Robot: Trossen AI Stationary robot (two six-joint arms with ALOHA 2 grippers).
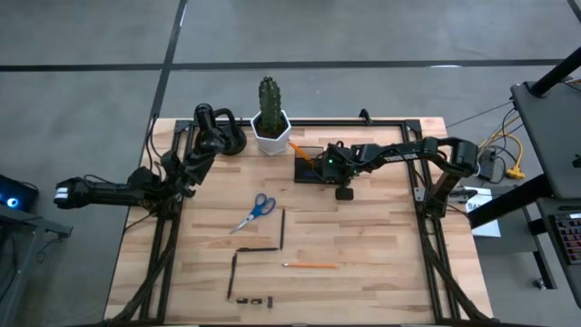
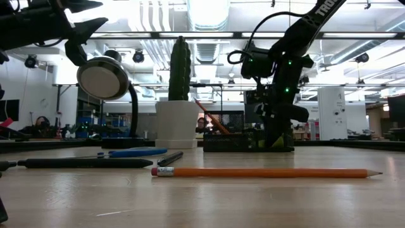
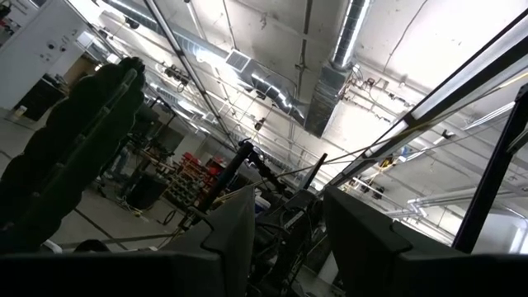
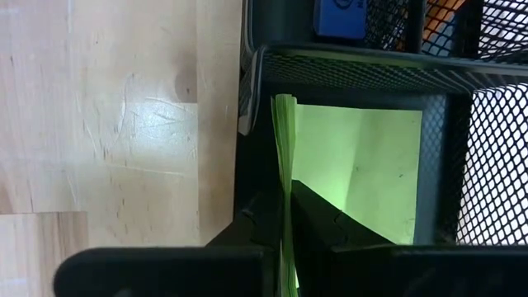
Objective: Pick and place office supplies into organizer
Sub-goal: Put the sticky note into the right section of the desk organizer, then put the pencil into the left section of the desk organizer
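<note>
The right gripper (image 4: 285, 216) is pinched on the lime-green sticky-note pad (image 4: 351, 169), holding it on edge inside the dark mesh organizer (image 1: 315, 164), which sits beside the white hexagonal cactus pot (image 1: 270, 133). A small blue block (image 4: 338, 18) lies in the next compartment. Blue-handled scissors (image 1: 254, 212), an orange pencil (image 2: 266, 171) and dark pens (image 1: 282, 227) lie on the wooden table (image 1: 363, 227). The left gripper (image 3: 285, 239) hangs raised at the table's left edge, fingers apart and empty.
</note>
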